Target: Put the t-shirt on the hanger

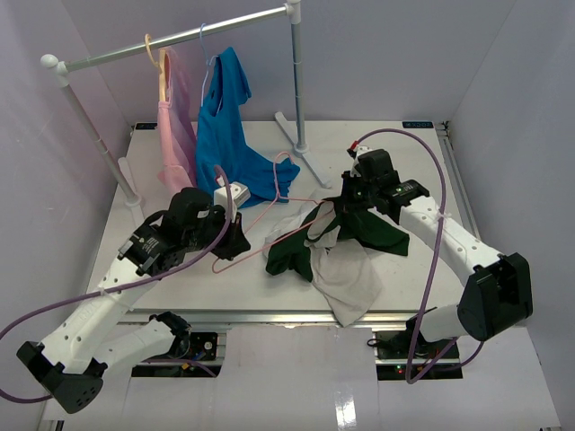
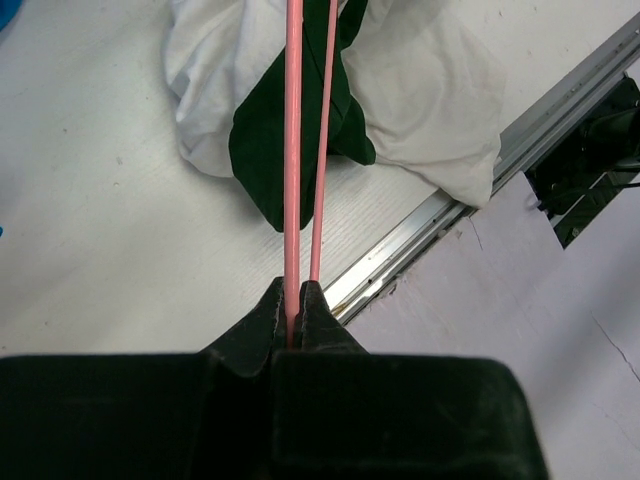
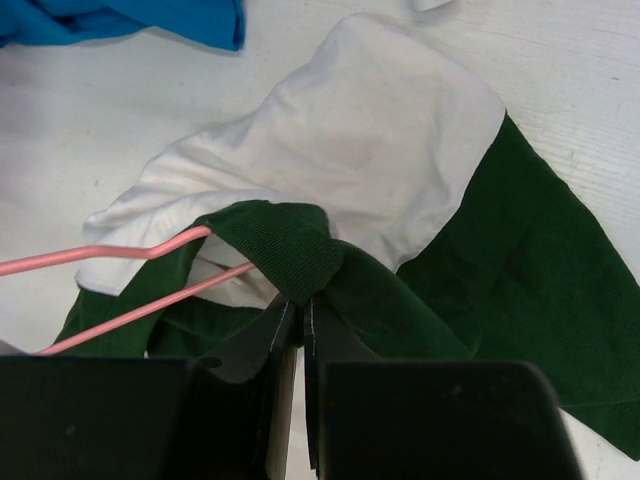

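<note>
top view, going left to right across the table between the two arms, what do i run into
left fingers → pink hanger → white and green t-shirt

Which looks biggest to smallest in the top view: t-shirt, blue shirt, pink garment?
1-2. t-shirt and blue shirt: alike in spread; the t-shirt lies crumpled, so I won't rank them.
3. pink garment: clearly the narrowest.

Bright, even, diffuse light makes the white desk point(image 1: 234, 292) a little washed out with only soft shadows, while the left gripper point(image 2: 298, 300) and right gripper point(image 3: 300, 318), at 6 o'clock in their wrist views, look dark with little detail.
</note>
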